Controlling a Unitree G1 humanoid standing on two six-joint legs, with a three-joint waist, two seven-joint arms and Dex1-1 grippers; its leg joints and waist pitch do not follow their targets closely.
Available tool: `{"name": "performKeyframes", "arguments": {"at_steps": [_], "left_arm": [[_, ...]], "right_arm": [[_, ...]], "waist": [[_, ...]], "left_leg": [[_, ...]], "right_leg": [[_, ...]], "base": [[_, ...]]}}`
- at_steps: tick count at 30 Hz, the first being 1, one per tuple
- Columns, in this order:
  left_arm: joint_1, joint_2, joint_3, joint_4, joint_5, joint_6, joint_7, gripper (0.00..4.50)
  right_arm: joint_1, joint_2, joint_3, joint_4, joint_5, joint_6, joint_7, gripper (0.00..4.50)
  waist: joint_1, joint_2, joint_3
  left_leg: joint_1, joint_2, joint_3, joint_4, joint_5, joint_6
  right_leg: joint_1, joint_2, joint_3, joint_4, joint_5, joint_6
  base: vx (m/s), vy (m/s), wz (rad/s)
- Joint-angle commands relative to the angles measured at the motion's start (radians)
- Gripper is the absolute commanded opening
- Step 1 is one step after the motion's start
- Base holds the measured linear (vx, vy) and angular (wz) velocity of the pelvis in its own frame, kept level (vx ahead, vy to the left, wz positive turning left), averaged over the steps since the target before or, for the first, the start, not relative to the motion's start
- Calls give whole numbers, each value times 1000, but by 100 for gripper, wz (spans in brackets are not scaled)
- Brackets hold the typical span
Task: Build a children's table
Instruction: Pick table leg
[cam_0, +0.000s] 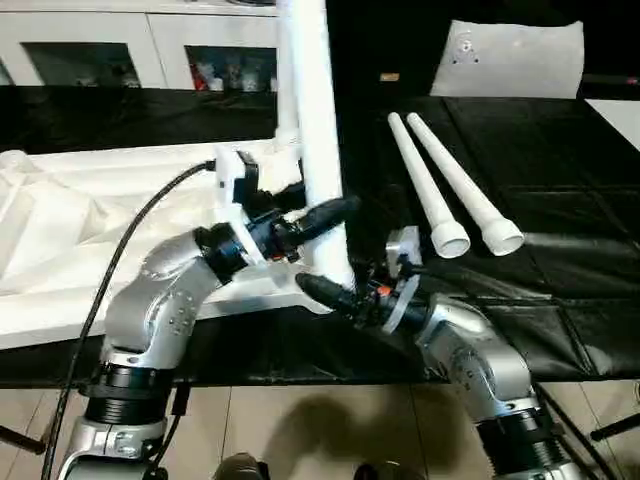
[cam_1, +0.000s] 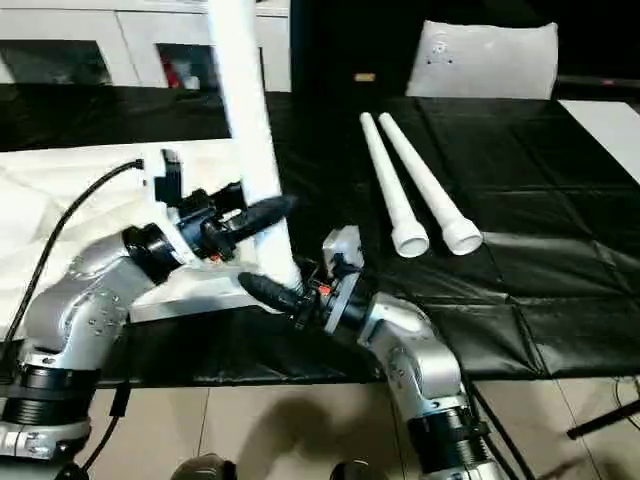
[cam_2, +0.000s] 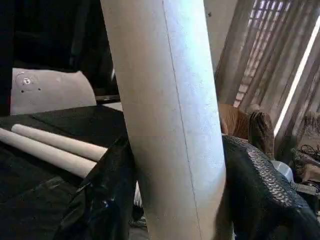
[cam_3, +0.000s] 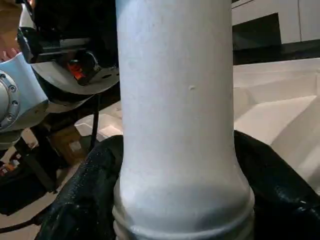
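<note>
The children's table top (cam_0: 70, 215) lies upside down on the left, ribs up. One white leg (cam_0: 315, 130) stands nearly upright at its near right corner. My left gripper (cam_0: 335, 215) is shut on this leg a little above its lower end, black fingers (cam_2: 105, 200) pressing both sides. My right gripper (cam_0: 335, 290) is shut on the leg's flared bottom end (cam_3: 175, 200), with fingers (cam_3: 85, 200) on either side. The grippers hide where the leg meets the corner. Two more legs (cam_0: 440, 190) lie side by side on the black cover to the right.
A black quilted cover (cam_0: 560, 300) spreads over the work surface. A white cabinet with glass doors (cam_0: 150, 45) stands at the back left. A white cushion-like pack (cam_0: 510, 60) rests at the back right. A black cable (cam_0: 130, 235) runs along my left arm.
</note>
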Motion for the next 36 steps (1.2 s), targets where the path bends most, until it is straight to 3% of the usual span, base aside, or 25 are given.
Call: {"name": "performKeyframes", "arguments": {"at_steps": [1, 5, 8, 11, 14, 16, 18, 20, 25, 29, 31, 34, 36], "left_arm": [[-6, 6, -6, 2, 7, 40, 19, 220], [-11, -5, 7, 9, -27, 113, 63, 212], [-33, -43, 56, 26, -65, 129, 133, 207], [-60, -44, 68, 45, -36, 111, 173, 198], [-69, -35, 60, 53, -7, 99, 180, 195], [-74, -30, 57, 57, 7, 94, 188, 195], [-94, -18, 61, 64, 33, 98, 233, 194], [-105, -14, 65, 68, 44, 100, 254, 192], [-133, -2, 69, 94, 71, 115, 309, 192], [-152, -1, 78, 104, 83, 126, 341, 192], [-156, -1, 73, 97, 88, 130, 341, 192], [-158, -1, 70, 93, 88, 133, 342, 192], [-160, 2, 55, 88, 97, 133, 338, 192]], "right_arm": [[-4, -4, -37, 4, 4, -9, -25, 275], [-8, -7, -32, 12, -10, -26, -39, 275], [-20, -6, -33, 20, -15, -29, -56, 275], [-30, -4, -42, 24, -9, -10, -69, 275], [-34, -4, -45, 26, -5, -3, -69, 345], [-36, -6, -42, 26, -6, -3, -65, 345], [-38, -13, -36, 23, -20, -22, -62, 380], [-40, -17, -34, 24, -34, -42, -70, 387], [-35, -22, -70, 0, 17, -5, -65, 433], [-53, -20, -151, -29, 70, 28, -130, 450], [-83, -37, -187, -40, 95, 95, -175, 450], [-101, -59, -184, -45, 81, 129, -190, 450], [-127, -99, -147, -64, 35, 175, -199, 450]], "waist": [[-3, 9, -89], [-2, 10, -89], [-1, 9, -91], [-1, 7, -91], [-1, 7, -91], [-3, 6, -93], [-4, 8, -93], [-2, 8, -93], [-1, 7, -93], [1, 6, -95], [1, 4, -96], [1, 3, -94], [1, 3, -94]], "left_leg": [[5, 32, -6, -65, -133, 18], [4, 31, -6, -63, -130, 17], [3, 30, -6, -62, -124, 20], [5, 28, -5, -62, -126, 26], [4, 30, -6, -62, -117, 28], [2, 28, -7, -61, -111, 31], [3, 29, -7, -61, -114, 29], [4, 28, -6, -61, -117, 28], [5, 28, -6, -60, -121, 29], [3, 28, -6, -59, -101, 37], [4, 27, -7, -60, -88, 31], [5, 25, -4, -59, -98, 26], [4, 25, -5, -58, -98, 24]], "right_leg": [[64, -75, 51, -68, -186, -179], [64, -74, 51, -69, -201, -176], [65, -73, 50, -69, -185, -181], [64, -72, 50, -71, -194, -174], [65, -74, 50, -70, -193, -170], [67, -71, 49, -69, -177, -164], [66, -72, 48, -69, -187, -159], [65, -72, 48, -71, -192, -157], [64, -71, 49, -71, -199, -159], [64, -71, 48, -68, -175, -162], [65, -71, 47, -66, -178, -165], [64, -71, 48, -71, -203, -158], [64, -70, 47, -71, -214, -149]], "base": [[0, 0, 0], [0, 0, 0], [0, 0, 0], [0, 0, 0], [0, 0, 0], [0, 0, 0], [0, 0, 0], [0, 0, 0], [0, 0, 0], [0, 0, 0], [0, 0, 0], [0, 0, 0], [0, 0, 0]]}}
